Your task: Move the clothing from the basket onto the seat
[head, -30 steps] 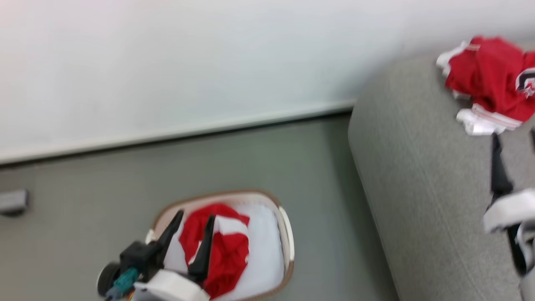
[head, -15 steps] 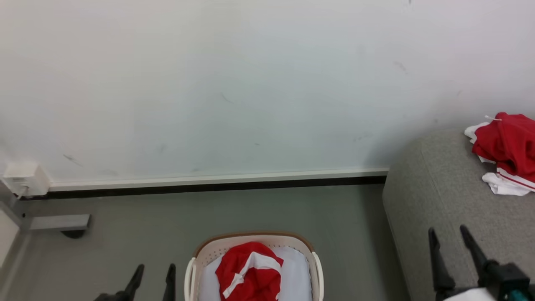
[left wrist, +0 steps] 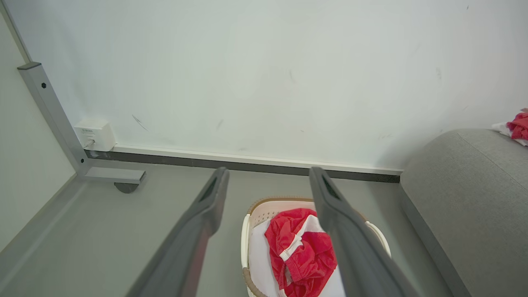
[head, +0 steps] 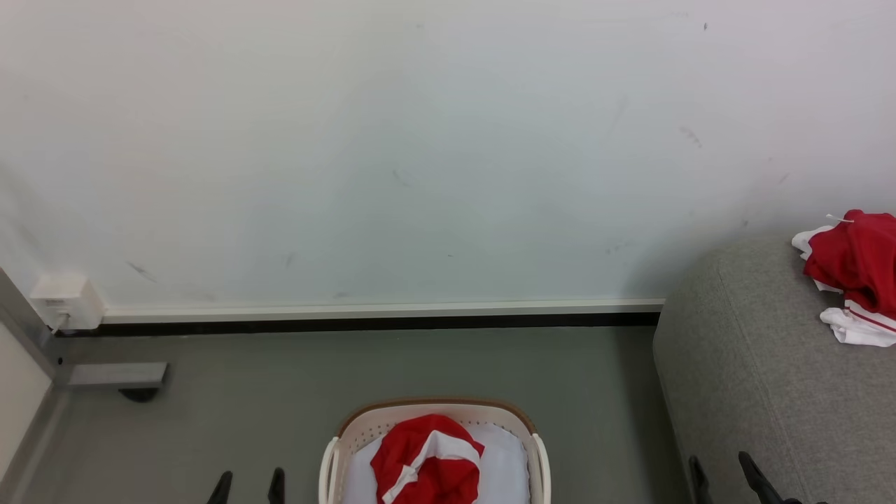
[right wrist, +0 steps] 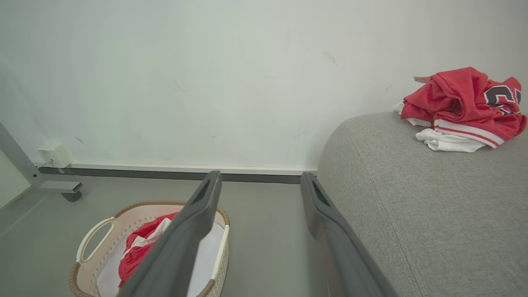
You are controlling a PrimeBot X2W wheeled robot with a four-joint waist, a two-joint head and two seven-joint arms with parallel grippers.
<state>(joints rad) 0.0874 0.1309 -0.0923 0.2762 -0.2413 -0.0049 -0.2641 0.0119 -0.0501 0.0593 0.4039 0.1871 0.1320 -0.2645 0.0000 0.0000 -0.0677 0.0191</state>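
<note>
One red garment [head: 427,458] with a white stripe lies crumpled inside the basket [head: 434,405], on its white liner [head: 509,465] and below the rim. A second red heap [right wrist: 462,103] with white trim rests on the seat [head: 756,392], well to the right of the basket and farther back toward the wall [head: 420,140]. We cannot tell whether that heap is one piece or several. So we count two bundles of clothing, one basket, one seat and two grippers.

The left gripper [head: 250,481] sits just left of the basket, fingers spread wide with nothing between them. The right gripper [head: 719,467] is well to the right of the basket, by the seat's near edge, its fingers likewise wide apart and empty.

We judge the task about half done: one bundle delivered, one to fetch. The step in hand looks like the approach to the basket for the next pick. That pick calls for lowering a gripper past the basket's rim, sinking the open fingers into the cloth's raised fold, and closing on enough fabric that it does not slip. The liner beneath should be left out of the pinch. Behind the basket run the grey floor [head: 280,378] and a dark skirting strip [head: 350,323].
</note>
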